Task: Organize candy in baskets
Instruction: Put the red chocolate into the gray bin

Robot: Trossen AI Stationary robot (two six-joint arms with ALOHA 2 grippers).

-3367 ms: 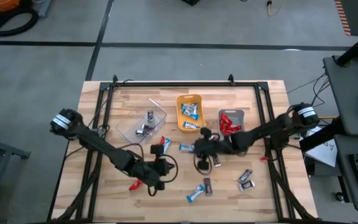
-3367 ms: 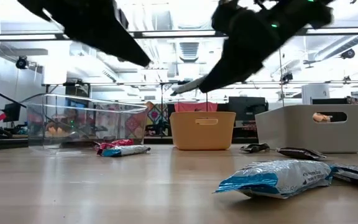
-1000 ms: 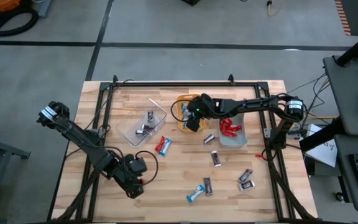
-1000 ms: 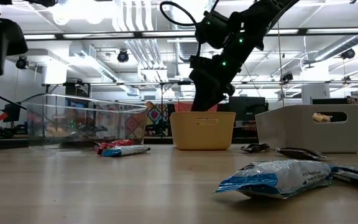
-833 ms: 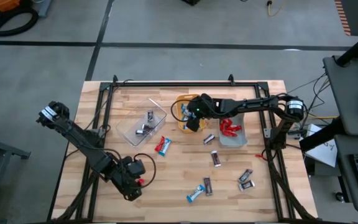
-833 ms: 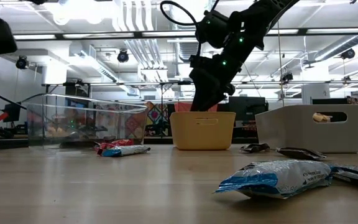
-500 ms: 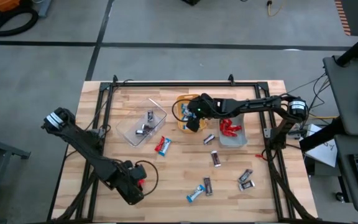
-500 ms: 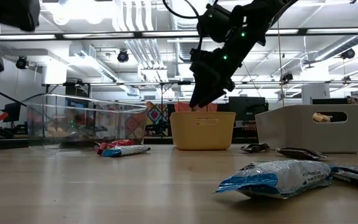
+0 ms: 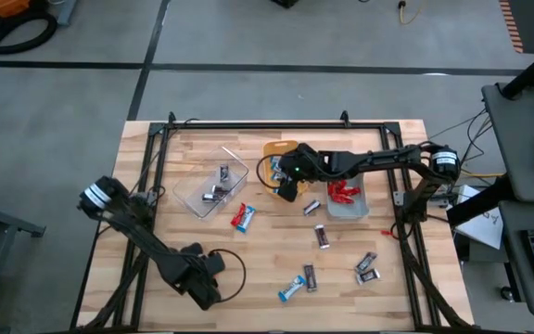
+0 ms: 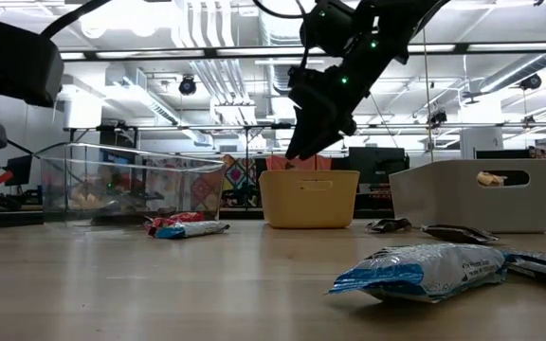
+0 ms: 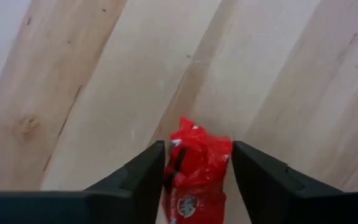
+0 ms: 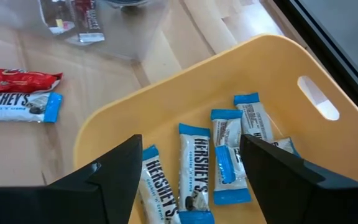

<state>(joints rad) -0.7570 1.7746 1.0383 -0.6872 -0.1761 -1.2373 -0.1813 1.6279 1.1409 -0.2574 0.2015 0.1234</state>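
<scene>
Left gripper (image 11: 196, 171) at 7 o'clock closes on a red wrapped candy bar (image 11: 194, 177) for sorting; right gripper (image 12: 188, 180), jaws released, hovers over the orange plastic basket (image 12: 166, 99)

high: straight down over my whole worktop (image 9: 248, 148) | low: level across it | wrists: close, downward | shared: orange basket (image 10: 309, 197)
</scene>
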